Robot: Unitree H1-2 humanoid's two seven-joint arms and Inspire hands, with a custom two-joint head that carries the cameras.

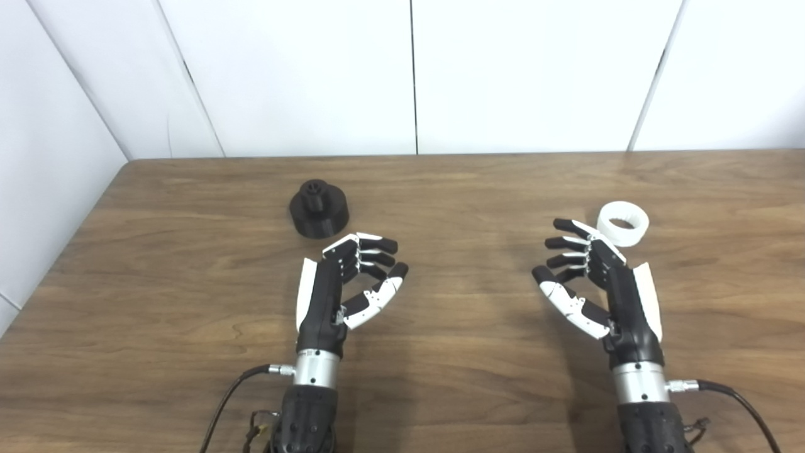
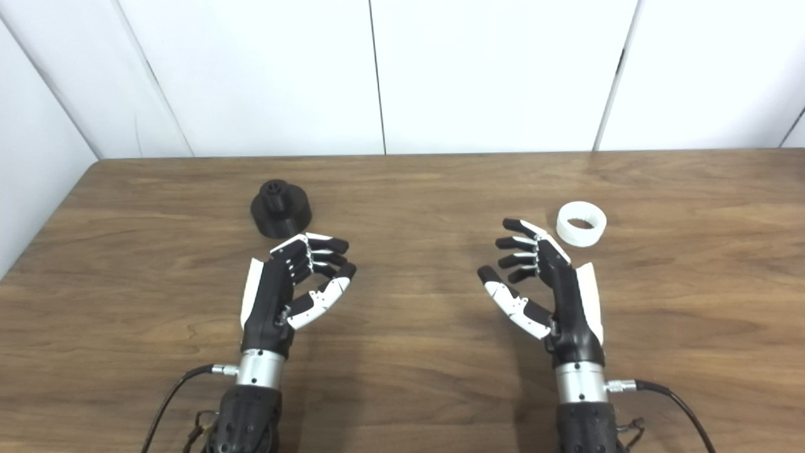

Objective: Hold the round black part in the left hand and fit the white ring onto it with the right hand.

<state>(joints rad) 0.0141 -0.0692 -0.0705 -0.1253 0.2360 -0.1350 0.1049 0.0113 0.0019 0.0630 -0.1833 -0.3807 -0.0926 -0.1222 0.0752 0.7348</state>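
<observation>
Both hands empty, fingers released: left hand (image 1: 343, 283) near black part (image 1: 319, 209), right hand (image 1: 597, 283) near white ring (image 1: 622, 223), on bench (image 1: 465, 189).

counter (image 1: 478, 189): brown wood-grain, smooth, faint satin sheen near the far edge
round black part (image 1: 319, 208): matt black plastic, no glare
white ring (image 1: 622, 223): matt white plastic, inner wall looks ribbed, too small to be sure
left hand (image 1: 343, 283) and right hand (image 1: 597, 280): black and white hard plastic shells, slightly glossy; fingers (image 1: 377, 244) dark, matt tips
wrist cuffs: brushed bare metal
wall panels (image 1: 534, 69): smooth white, low gloss
</observation>
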